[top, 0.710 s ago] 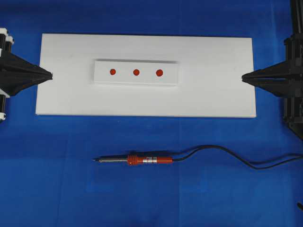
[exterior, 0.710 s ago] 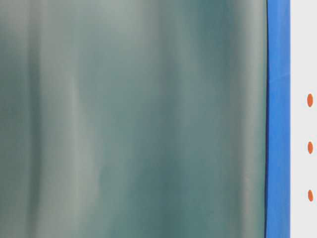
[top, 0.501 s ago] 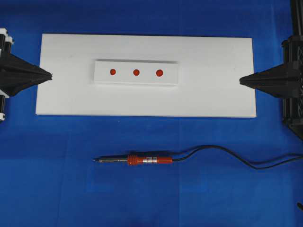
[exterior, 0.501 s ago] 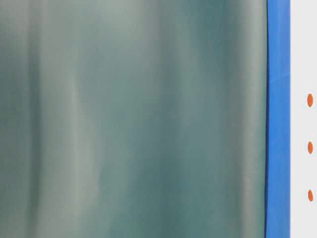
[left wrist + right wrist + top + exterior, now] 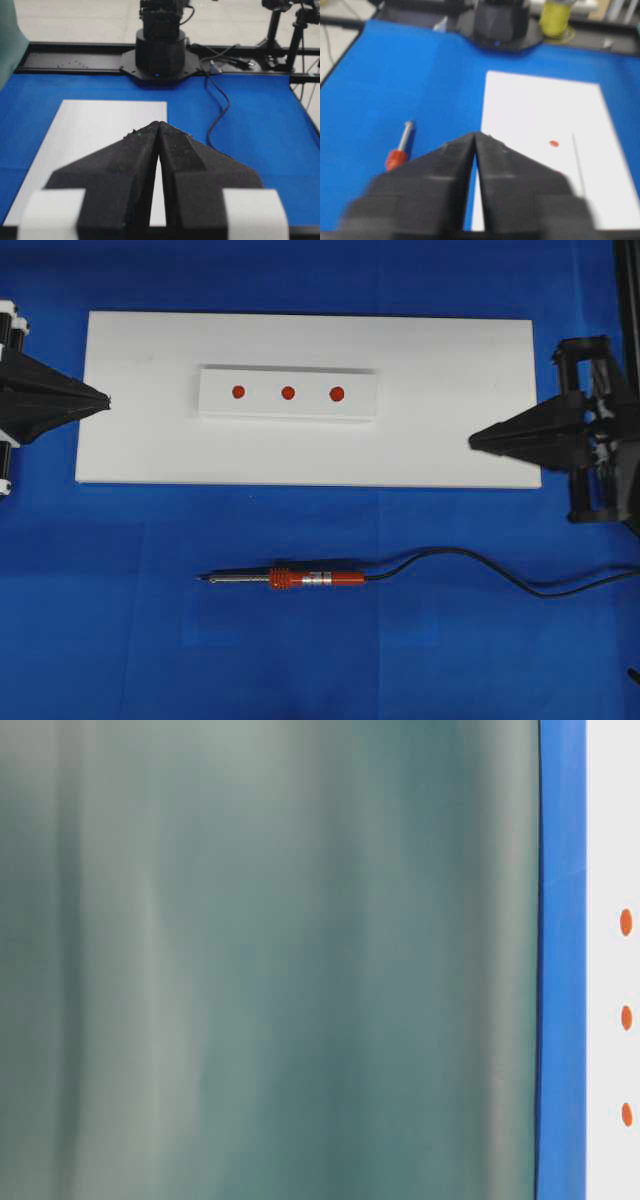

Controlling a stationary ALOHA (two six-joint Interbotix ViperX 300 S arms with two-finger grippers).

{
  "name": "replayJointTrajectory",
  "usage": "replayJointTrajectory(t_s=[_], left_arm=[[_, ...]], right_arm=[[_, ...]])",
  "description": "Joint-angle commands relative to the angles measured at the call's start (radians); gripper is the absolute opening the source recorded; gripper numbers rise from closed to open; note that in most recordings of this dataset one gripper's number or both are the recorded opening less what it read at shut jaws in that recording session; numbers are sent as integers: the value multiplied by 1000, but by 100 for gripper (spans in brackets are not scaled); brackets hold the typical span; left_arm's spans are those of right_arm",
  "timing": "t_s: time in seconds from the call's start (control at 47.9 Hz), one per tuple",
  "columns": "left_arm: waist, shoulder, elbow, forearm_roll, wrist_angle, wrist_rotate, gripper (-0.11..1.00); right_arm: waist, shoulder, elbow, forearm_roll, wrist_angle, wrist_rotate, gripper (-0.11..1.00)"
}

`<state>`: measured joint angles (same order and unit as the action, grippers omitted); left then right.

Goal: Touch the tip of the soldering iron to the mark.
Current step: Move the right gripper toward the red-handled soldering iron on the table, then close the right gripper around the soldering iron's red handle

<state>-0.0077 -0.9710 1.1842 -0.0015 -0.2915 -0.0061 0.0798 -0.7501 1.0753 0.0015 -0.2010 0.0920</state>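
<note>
The soldering iron [image 5: 305, 578] lies on the blue cloth in front of the white board [image 5: 450, 360], its tip pointing left and its black cord [image 5: 480, 565] trailing right. Three red marks [image 5: 288, 393] sit in a row on a raised white strip [image 5: 262, 405] on the board. My left gripper [image 5: 105, 400] is shut and empty at the board's left edge. My right gripper [image 5: 473, 443] is shut and empty over the board's right front part. In the right wrist view the iron [image 5: 400, 150] lies left of the gripper [image 5: 475, 134] and one mark [image 5: 553, 143] to its right.
A blurred green surface [image 5: 270, 960] fills most of the table-level view, leaving a strip of blue cloth and the white strip with the marks [image 5: 626, 1017] at its right edge. Each wrist view shows the opposite arm's base [image 5: 160, 50] at the far end. A yellow spool [image 5: 556, 15] stands behind the table.
My right gripper has moved left and toward the front, from the board's right edge to over its right front part. The left gripper and the soldering iron have not moved.
</note>
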Motion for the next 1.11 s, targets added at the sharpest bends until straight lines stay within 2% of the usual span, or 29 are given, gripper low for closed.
replayJointTrajectory(t_s=[0.0,0.23,0.293,0.418,0.606,0.794,1.087], left_arm=[[-3,6,-6,3,-6,0,0],[-2,6,-6,3,-8,0,0],[-2,8,-6,3,-9,0,0],[-2,6,-6,3,-11,0,0],[-2,6,-5,3,-14,0,0],[-2,8,-2,3,-17,0,0],[0,6,3,3,-17,0,0]], right_arm=[[23,66,-51,3,-11,15,12],[66,287,-140,15,-3,100,79],[77,351,-176,17,12,120,90],[106,483,-273,18,84,137,85],[124,660,-397,41,190,155,85],[133,822,-477,66,196,161,85],[153,940,-545,104,150,161,85]])
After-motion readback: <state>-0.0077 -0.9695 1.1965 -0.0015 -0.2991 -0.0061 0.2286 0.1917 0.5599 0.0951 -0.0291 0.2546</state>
